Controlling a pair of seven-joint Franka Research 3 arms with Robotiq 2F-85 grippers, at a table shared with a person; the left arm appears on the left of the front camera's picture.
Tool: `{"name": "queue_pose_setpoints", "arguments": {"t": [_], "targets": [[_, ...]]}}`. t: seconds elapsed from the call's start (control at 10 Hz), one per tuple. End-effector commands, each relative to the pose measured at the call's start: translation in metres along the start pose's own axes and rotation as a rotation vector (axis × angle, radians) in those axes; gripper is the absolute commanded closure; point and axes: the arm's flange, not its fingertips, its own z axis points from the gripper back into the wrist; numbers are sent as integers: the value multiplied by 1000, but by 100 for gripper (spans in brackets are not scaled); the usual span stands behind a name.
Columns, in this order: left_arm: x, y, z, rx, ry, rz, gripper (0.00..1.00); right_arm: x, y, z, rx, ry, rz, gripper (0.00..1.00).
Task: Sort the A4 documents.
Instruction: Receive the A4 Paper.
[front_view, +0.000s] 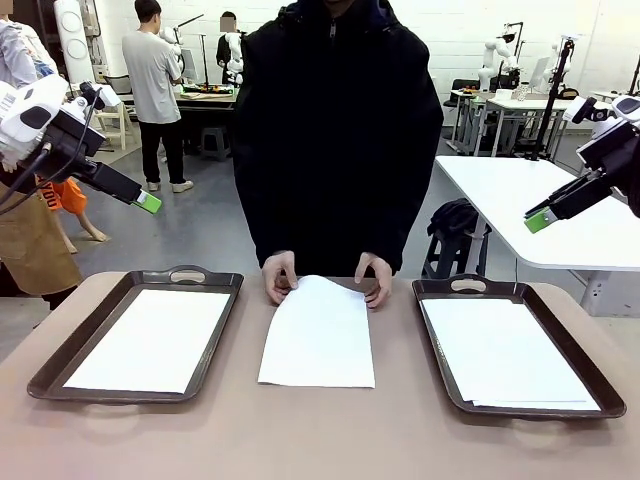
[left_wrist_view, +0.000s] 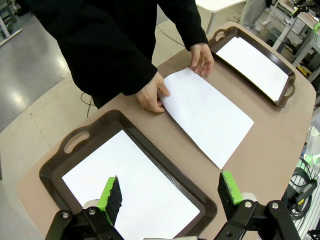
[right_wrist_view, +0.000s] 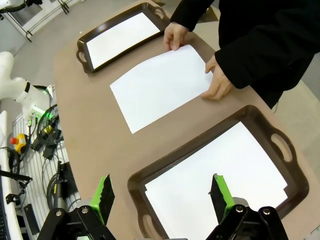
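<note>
On the brown surface (front_view: 330, 440) I see a dark tray (front_view: 60, 355) left and another (front_view: 590, 375) right, each holding white A4 sheets. A loose A4 sheet (front_view: 320, 335) lies between, pinned at its far edge by the person's hands (front_view: 278, 275). It looks thin, floppy and slippery; I'd pinch its near edge. Left gripper (front_view: 148, 203) and right gripper (front_view: 538, 221) hover released.

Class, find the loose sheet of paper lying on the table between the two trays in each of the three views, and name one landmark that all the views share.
Front view: the loose sheet lies centre, between the trays.
Left wrist view: it lies right of centre, running diagonally.
Right wrist view: it lies upper centre, above the near tray.
Shared landmark: the person's hands resting on the sheet's far edge.
</note>
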Motion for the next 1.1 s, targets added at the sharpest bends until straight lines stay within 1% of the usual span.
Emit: {"name": "queue_pose_setpoints", "arguments": {"t": [0.0,1.0], "targets": [[-1,0,0,4,5,-7,0,0,1,0,4,1,1,0],[-1,0,0,4,5,-7,0,0,1,0,4,1,1,0]]}}
